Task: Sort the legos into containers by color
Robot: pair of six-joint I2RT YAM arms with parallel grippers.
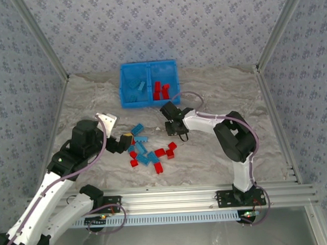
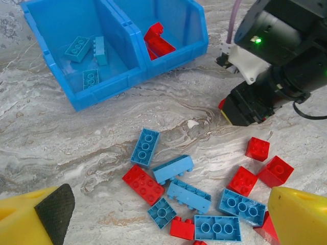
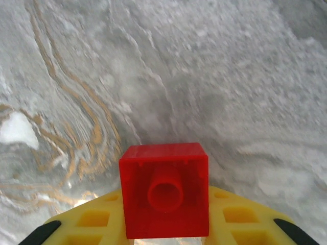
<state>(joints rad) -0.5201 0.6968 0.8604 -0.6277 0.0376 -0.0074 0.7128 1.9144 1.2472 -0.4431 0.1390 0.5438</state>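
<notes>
Top view: the bin (image 1: 148, 63) stands far back on the table (image 1: 97, 103), light blue bricks (image 1: 137, 86) in its left compartment (image 1: 131, 99), red in its right; loose legos (image 1: 148, 153) lie nearer, at centre. Left wrist view: the left gripper (image 2: 168, 212) faces that pile, jaws wide. Right wrist view: the right gripper (image 3: 166, 232) clamps one red brick (image 3: 164, 189). Judged light, rigid, slick; grip flat side walls. Clear run to the bin

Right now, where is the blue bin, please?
In the top view, the blue bin sits far centre on the table, beyond the loose bricks.
</notes>
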